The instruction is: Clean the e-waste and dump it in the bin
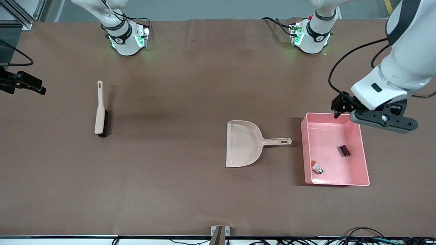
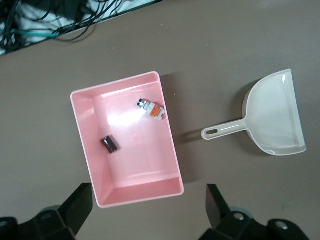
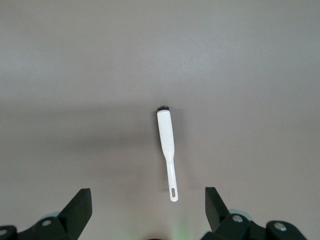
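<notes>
By the look of it the job was all but finished. The right tool (image 3: 146,191) hung with its fingers spread wide and nothing between them, above the right arm's end of the bench (image 1: 170,190), over the brush (image 1: 100,112), which lay flat on the bench. The beige dustpan (image 1: 243,144) sat empty near the middle, its handle pointing at the pink bin (image 1: 364,153) just beside it.

Both pieces of e-waste lay inside the bin: the white-and-orange component (image 1: 316,167) in the corner nearer the camera, and the dark block (image 1: 344,150) apart from it, around the middle. The left tool (image 2: 148,187) hovered over the bin's farther rim, spread open and carrying nothing.

No scraps showed anywhere on the plain brown bench, so I judged only the arms' retreat remained. Cables ran along the bench's near edge, and the arm bases glowed green.
</notes>
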